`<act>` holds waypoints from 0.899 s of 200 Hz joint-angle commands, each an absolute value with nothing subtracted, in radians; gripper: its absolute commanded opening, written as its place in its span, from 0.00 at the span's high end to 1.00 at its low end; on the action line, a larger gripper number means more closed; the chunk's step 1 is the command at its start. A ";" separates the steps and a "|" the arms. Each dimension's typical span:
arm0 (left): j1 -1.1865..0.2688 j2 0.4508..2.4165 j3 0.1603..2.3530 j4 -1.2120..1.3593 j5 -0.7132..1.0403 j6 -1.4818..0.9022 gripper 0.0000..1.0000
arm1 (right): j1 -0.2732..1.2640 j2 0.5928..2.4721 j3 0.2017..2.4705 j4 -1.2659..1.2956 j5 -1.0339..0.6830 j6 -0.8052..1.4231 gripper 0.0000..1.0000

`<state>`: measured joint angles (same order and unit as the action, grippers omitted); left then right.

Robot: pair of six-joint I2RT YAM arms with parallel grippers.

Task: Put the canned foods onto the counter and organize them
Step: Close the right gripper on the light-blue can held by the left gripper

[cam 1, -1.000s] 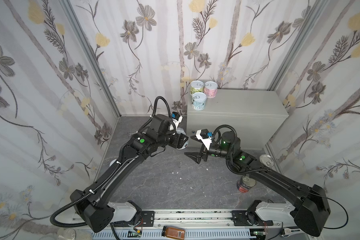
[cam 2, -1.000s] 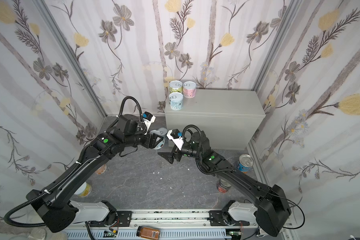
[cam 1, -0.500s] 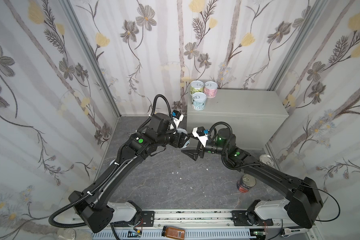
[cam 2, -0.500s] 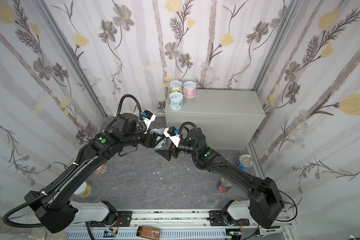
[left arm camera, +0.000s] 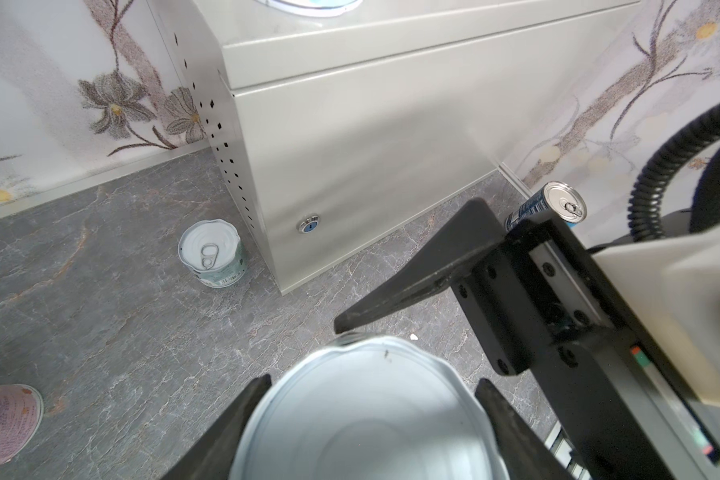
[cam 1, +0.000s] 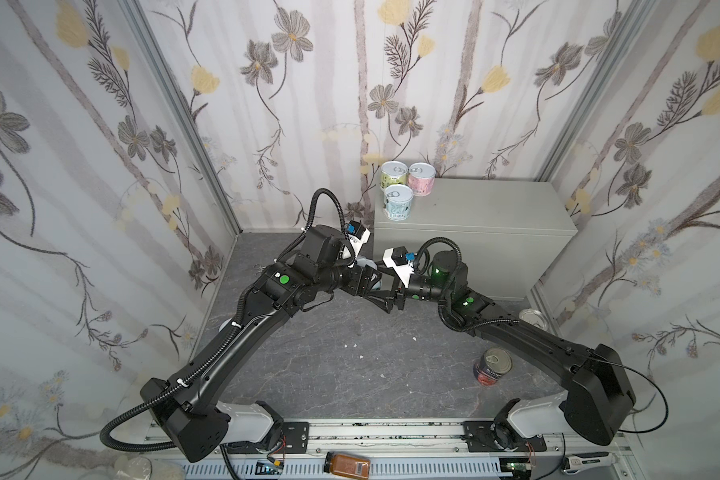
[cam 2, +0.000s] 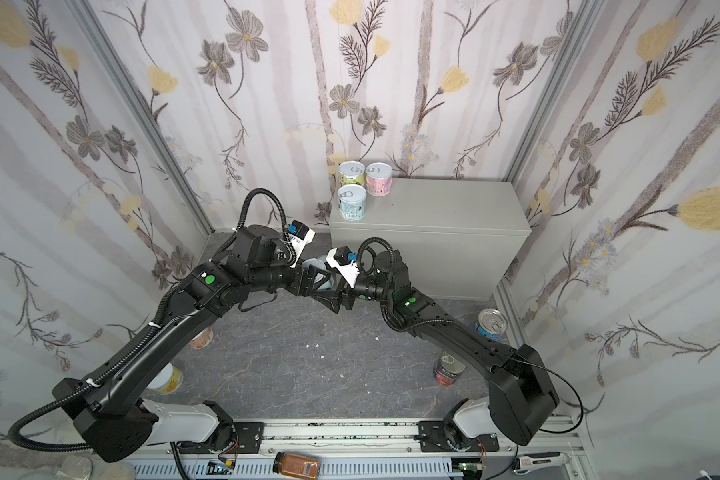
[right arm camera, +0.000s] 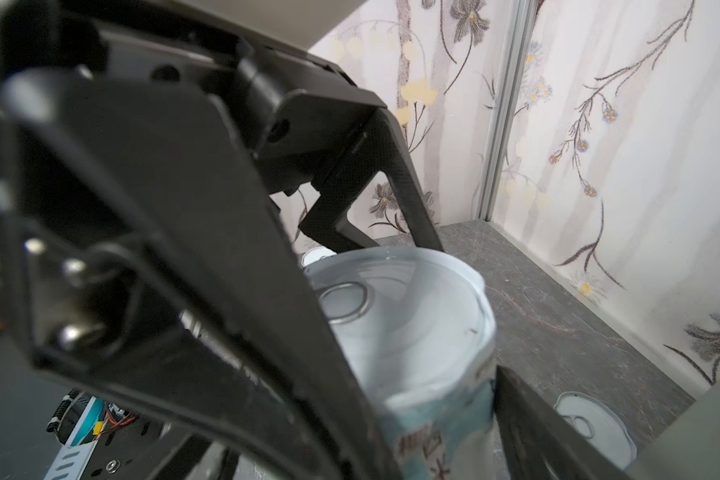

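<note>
Left tool [left arm camera: 371,380] grips 1 can [right arm camera: 400,324] (pale blue).

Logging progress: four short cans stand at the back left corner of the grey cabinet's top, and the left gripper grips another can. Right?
No, three cans, not four: a yellow-green can, a pink can and a pale blue can, seen in both top views. They do stand at the grey cabinet's back left corner, and the left gripper grips another can.

Free counter top [cam 1: 495,212] beside three cans [cam 1: 398,202]; loose cans [cam 1: 492,365] along floor [cam 1: 329,353] edges
</note>
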<state>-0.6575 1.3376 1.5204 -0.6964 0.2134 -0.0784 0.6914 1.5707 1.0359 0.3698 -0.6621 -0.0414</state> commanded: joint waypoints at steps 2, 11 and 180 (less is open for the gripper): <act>-0.657 1.344 1.542 -0.651 0.224 -0.065 0.43 | 0.689 1.581 1.043 0.420 -0.692 -0.037 0.13; -0.657 1.346 1.543 -0.651 0.223 -0.066 0.43 | 0.690 1.582 1.043 0.425 -0.693 -0.033 0.13; -0.660 1.354 1.559 -0.653 0.228 -0.070 0.44 | 0.686 1.626 1.037 0.489 -0.716 0.002 0.23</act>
